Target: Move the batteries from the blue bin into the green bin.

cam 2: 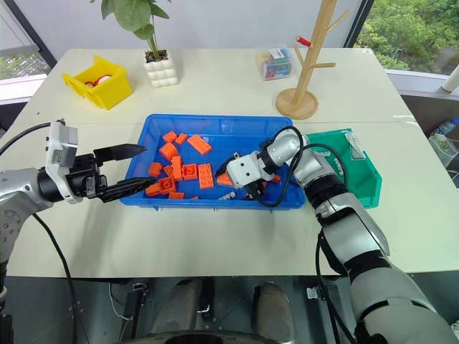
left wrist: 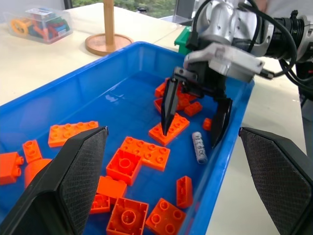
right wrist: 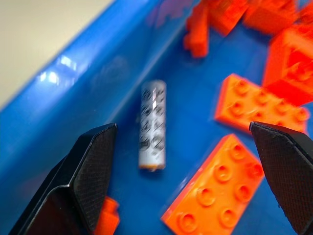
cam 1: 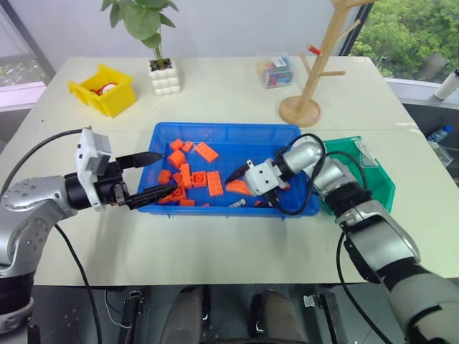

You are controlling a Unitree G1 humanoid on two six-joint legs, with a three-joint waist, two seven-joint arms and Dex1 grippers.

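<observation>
Spread wide and empty, the right gripper (left wrist: 193, 115) points down into the blue bin (left wrist: 88, 83). One battery (right wrist: 152, 123) lies flat on the bin floor between and just beyond its fingertips, beside the near wall, with orange blocks (right wrist: 217, 193) to its other side.

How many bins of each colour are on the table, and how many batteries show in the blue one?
Blue bin: 1
Green bin: 1
Yellow bin: 1
Bins in total: 3
Battery visible in the blue bin, by its near wall: 1
</observation>
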